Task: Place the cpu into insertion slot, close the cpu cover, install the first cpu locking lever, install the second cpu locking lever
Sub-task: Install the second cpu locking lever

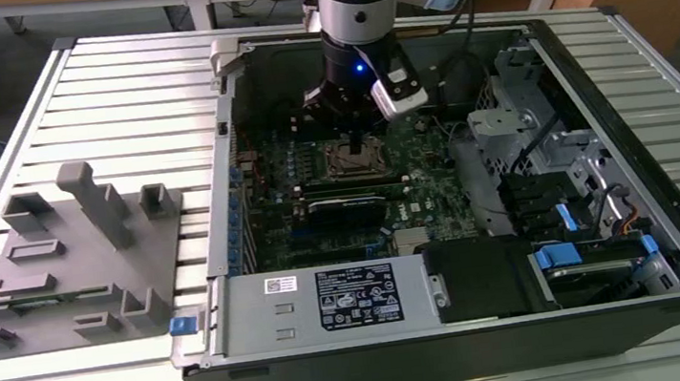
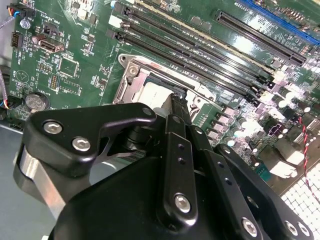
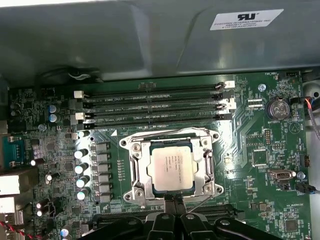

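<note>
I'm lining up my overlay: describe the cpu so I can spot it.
On the green motherboard, just beside the four long black memory slots, sits a silvery metal frame. The cpu is the flat, pale grey square inside it, the only plain metal plate there.

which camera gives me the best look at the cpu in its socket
The first wrist view: the cpu lies face-on, whole top visible inside the cpu cover. In the second wrist view the pincer hides most of it. In the exterior view it is a small patch below the arm.
</note>
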